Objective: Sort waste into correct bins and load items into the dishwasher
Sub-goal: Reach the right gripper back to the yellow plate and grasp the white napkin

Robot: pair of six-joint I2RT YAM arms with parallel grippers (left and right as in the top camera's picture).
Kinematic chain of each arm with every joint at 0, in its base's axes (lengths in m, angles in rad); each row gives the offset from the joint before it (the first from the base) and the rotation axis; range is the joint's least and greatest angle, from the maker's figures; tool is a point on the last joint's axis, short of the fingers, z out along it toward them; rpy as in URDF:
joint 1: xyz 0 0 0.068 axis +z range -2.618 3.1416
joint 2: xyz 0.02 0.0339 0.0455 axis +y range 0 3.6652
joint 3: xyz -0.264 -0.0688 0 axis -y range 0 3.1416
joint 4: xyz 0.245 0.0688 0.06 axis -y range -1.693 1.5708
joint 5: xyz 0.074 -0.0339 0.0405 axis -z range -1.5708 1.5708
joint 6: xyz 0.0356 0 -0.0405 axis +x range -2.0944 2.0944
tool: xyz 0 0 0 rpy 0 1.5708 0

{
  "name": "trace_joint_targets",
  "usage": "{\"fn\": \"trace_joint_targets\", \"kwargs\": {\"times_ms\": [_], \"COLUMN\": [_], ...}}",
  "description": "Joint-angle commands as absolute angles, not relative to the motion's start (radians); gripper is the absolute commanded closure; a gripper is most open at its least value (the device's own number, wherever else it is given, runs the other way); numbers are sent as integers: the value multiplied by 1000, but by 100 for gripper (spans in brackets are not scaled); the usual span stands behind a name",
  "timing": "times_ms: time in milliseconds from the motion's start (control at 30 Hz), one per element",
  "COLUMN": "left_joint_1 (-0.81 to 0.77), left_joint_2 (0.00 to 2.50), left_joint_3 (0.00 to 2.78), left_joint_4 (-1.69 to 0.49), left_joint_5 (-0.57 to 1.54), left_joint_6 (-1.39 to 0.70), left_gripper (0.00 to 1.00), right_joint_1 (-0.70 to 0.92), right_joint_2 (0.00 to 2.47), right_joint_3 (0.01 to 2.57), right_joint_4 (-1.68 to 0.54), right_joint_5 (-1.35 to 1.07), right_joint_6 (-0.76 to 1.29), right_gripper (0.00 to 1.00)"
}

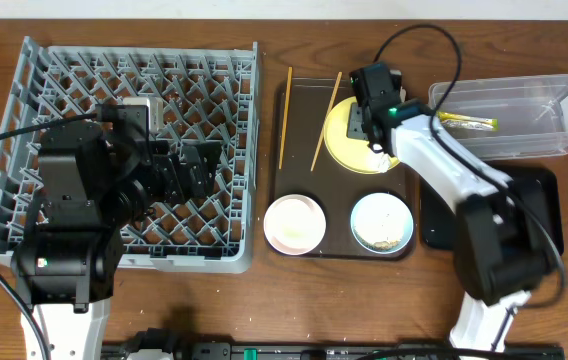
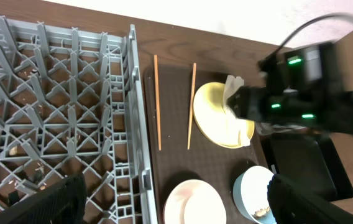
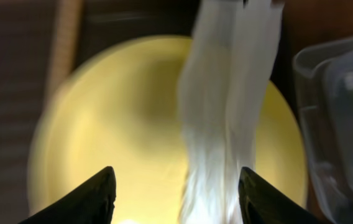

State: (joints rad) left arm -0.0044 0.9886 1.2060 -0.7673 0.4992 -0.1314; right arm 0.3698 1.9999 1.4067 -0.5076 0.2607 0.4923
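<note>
— Right wrist view first: how does the right gripper (image 3: pixel 176 180) stand?
— Its two dark fingertips (image 3: pixel 99 196) are spread apart, with nothing visibly pinched between them. The white paper napkin (image 3: pixel 226 118) runs as a long crumpled strip through the gap. It is narrower than the gap and sits nearer the right-hand tip. The picture is blurred, so whether it brushes that tip cannot be told.
— And beneath the napkin?
— The yellow plate (image 3: pixel 114 124) fills most of the view under it. At the right edge a corner of the clear tub (image 3: pixel 335 124) shows, just beside the plate.
— What does the overhead view add?
— The gripper hangs over the plate's right half, and the plate sits on the dark brown serving tray (image 1: pixel 299 150). The snack wrapper (image 1: pixel 469 123) lies inside the tub. The black tray (image 1: pixel 539 195) sits just below the tub in that view, to the right of the brown tray. The chopsticks (image 1: pixel 285 115) lie on the brown tray, left of the plate and apart from each other. The white bowl (image 1: pixel 295 222) and the light blue bowl (image 1: pixel 382 215) stand side by side along the tray's near edge, and crumbs (image 1: pixel 384 240) lie in the blue one.
— And the other arm?
— The left gripper (image 2: pixel 176 186) is over the grey dish rack (image 1: pixel 64 80), its fingers wide apart and holding nothing.
</note>
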Motion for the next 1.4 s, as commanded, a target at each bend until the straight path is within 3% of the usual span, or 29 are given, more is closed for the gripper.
{"fn": "trace_joint_targets", "kwargs": {"times_ms": [0, 67, 200, 233, 267, 567, 600, 667, 700, 733, 800, 867, 967, 1167, 1200, 1233, 1267, 1367], "left_joint_1": [0, 0, 0, 0, 0, 0, 0, 0, 0, 0, 0, 0, 0, 0, 0, 0, 0, 0], "left_joint_2": [986, 986, 986, 986, 986, 986, 986, 986, 986, 986, 986, 986, 986, 986, 986, 986, 986, 986], "left_joint_3": [1223, 1223, 1223, 1223, 1223, 1223, 1223, 1223, 1223, 1223, 1223, 1223, 1223, 1223, 1223, 1223, 1223, 1223], "left_joint_4": [-770, -770, -770, -770, -770, -770, -770, -770, -770, -770, -770, -770, -770, -770, -770, -770, -770, -770], "left_joint_5": [516, 516, 516, 516, 516, 516, 516, 516, 516, 516, 516, 516, 516, 516, 516, 516, 516, 516], "left_joint_6": [-136, -136, -136, -136, -136, -136, -136, -136, -136, -136, -136, -136, -136, -136, -136, -136, -136, -136], "left_gripper": [6, 6, 6, 6, 6, 6, 6, 6, 6, 6, 6, 6, 6, 6, 6, 6, 6, 6], "right_joint_1": [352, 350, 351, 351, 351, 321, 319, 317, 317, 318, 321, 321, 321, 319, 319, 319, 319, 319], "right_joint_2": [2070, 2099, 2111, 2108, 2104, 1961, 1943, 1918, 1915, 1915, 1931, 1956, 2017, 2115, 2123, 2126, 2126, 2092], "right_joint_3": [1398, 1398, 1398, 1398, 1398, 1399, 1399, 1399, 1399, 1399, 1394, 1388, 1387, 1387, 1387, 1387, 1387, 1388], "right_joint_4": [-485, -477, -493, -495, -499, -517, -520, -528, -535, -546, -574, -580, -558, -464, -461, -462, -463, -470], "right_joint_5": [311, 305, 296, 283, 263, 97, 96, 96, 96, 97, 110, 114, 154, 152, 152, 152, 147, 107], "right_joint_6": [520, 521, 520, 520, 520, 516, 507, 471, 446, 432, 429, 429, 455, 482, 487, 494, 494, 493], "right_gripper": [45, 48, 71, 78, 98, 99, 96, 59, 28, 16, 5, 5, 12, 48, 64, 86, 95, 99]}}
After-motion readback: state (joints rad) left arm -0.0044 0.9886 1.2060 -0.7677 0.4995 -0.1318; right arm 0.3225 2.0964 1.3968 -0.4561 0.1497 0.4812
